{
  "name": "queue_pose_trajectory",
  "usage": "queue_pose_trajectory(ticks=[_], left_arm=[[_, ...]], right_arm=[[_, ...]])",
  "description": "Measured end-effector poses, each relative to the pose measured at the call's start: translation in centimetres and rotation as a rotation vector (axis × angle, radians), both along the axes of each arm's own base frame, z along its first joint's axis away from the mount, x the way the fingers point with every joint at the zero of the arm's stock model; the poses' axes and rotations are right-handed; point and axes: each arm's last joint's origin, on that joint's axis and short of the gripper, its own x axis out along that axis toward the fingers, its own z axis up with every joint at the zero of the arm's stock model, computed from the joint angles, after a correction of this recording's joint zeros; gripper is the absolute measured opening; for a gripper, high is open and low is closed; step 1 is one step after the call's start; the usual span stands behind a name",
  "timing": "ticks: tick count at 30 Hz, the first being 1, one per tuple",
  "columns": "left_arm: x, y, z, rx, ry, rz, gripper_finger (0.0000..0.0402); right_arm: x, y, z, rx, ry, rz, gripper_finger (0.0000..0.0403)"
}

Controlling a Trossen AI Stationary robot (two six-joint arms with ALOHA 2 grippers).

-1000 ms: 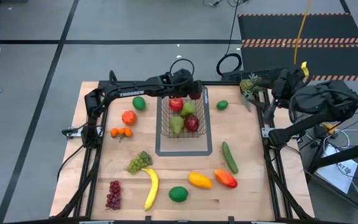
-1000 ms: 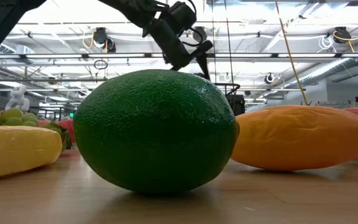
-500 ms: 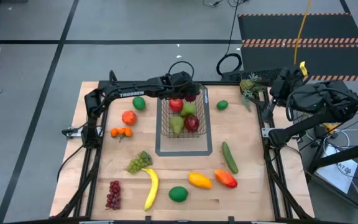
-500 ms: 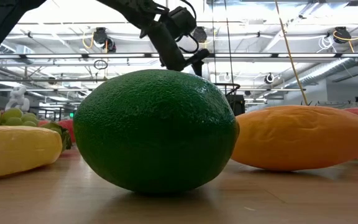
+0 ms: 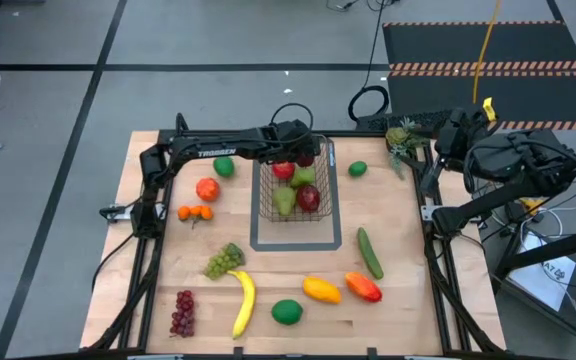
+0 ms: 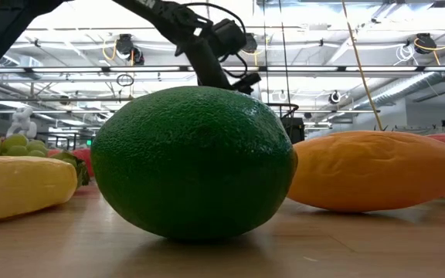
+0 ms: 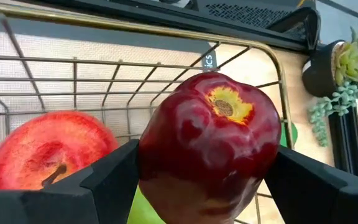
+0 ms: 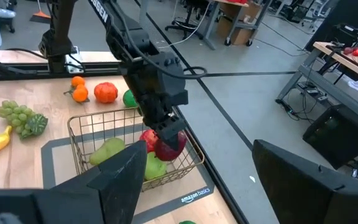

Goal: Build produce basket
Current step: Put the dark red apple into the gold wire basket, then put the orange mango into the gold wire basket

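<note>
The wire basket (image 5: pixel 264 212) stands at the table's middle far side on a grey mat, holding a red apple (image 7: pixel 48 152), a second red apple (image 5: pixel 309 197) and green pears (image 5: pixel 285 201). My left gripper (image 5: pixel 304 153) hangs over the basket's far end, shut on a dark red apple (image 7: pixel 210 143). My right gripper (image 8: pixel 191 186) is raised beyond the table's right edge, open, with nothing between its fingers. In the low view a big lime (image 6: pixel 191 162) hides the basket. My left gripper pinches the dark red apple by two opposite sides (image 7: pixel 151 155) between its two fingers (image 7: pixel 104 183). The fingers slant down from the table's left. The apple is lifted, at about the height of the basket's far rim (image 8: pixel 188 144), its yellow-ringed end (image 7: pixel 229 107) turned toward the wrist.
Loose produce lies around the basket: limes (image 5: pixel 224 166) (image 5: pixel 357 169) (image 5: pixel 287 312), a tomato-like fruit (image 5: pixel 207 188), small oranges (image 5: pixel 195 212), green grapes (image 5: pixel 224 260), red grapes (image 5: pixel 183 312), a banana (image 5: pixel 243 302), mangoes (image 5: pixel 321 289) (image 5: pixel 363 287), a cucumber (image 5: pixel 369 252).
My left gripper has sunk toward the basket's far end with the dark red apple and tipped further downward, still shut on it. The fruit in the basket has kept still.
</note>
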Motion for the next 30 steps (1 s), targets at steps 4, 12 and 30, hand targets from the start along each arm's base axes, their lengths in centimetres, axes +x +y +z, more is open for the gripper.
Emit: queue_pose_trajectory(ticks=[4,12,30], left_arm=[[0.3,-0.2,-0.4,0.005,0.000,-0.016,0.0324],[0.5,-0.4,0.1,0.055,-0.006,-0.041,0.0395],[-4.7,-3.4,12.5,0.189,-0.229,-0.197,0.0279]], right_arm=[[0.0,0.0,0.0,0.001,0.000,-0.001,0.0286],[0.1,0.0,0.0,0.043,-0.025,-0.021,0.0286],[1.0,0.2,-0.3,0.048,-0.012,-0.058,0.0286]])
